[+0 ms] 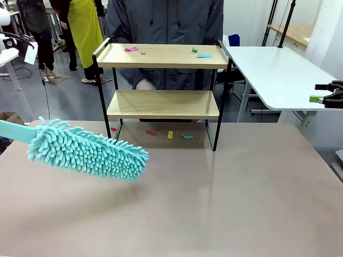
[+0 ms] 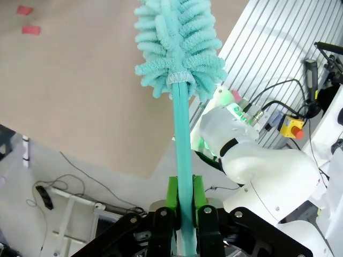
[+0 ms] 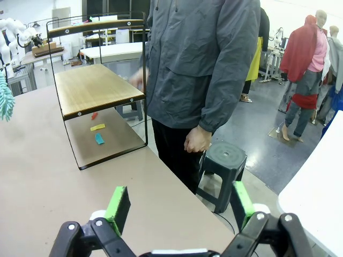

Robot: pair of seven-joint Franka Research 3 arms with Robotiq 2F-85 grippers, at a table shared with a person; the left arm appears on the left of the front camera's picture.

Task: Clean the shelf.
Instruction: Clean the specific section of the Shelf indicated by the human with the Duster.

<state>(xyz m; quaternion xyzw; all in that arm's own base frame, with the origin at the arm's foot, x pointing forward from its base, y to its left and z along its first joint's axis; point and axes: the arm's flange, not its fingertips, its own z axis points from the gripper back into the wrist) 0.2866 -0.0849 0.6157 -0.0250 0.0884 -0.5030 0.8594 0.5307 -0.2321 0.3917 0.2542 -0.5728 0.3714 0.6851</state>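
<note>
Shelf (image 1: 163, 104): stands at the middle of the desk's (image 1: 214, 203) far edge, upright on its four legs. Long axis runs along that edge, open front toward the robot.
Top board: carries a pink scrap (image 1: 131, 49) toward its left end, a green scrap (image 1: 194, 50) and a blue scrap (image 1: 204, 55) toward its right end.
Lower board: looks bare.
Desk under the shelf: four more bits lie between the legs, two red (image 1: 150, 132), a yellow (image 1: 170, 134) and a teal one (image 1: 187, 136).
Person (image 1: 166, 21): stands just behind the shelf, off the desk's far edge.

Duster (image 1: 88, 150): fluffy teal head hangs over the left part of the desk, near the left edge and nearer the robot than the shelf. Its long axis slants from the left edge toward the desk's middle, tip leading.
Left end effector (image 2: 185, 194): clenched on the duster's handle, green pads pressed against both sides of it.
Right end effector (image 3: 179, 206): released, jaws wide, nothing between them. It sits off the desk's right edge, well apart from the shelf.

Key relation: the shelf lies beyond and to the right of the duster tip, and higher, at least for the top board. The left arm is nearer and holds the tool. Judgement: the coming move calls for raising the head and laying it roughly parallel to the boards.
</note>
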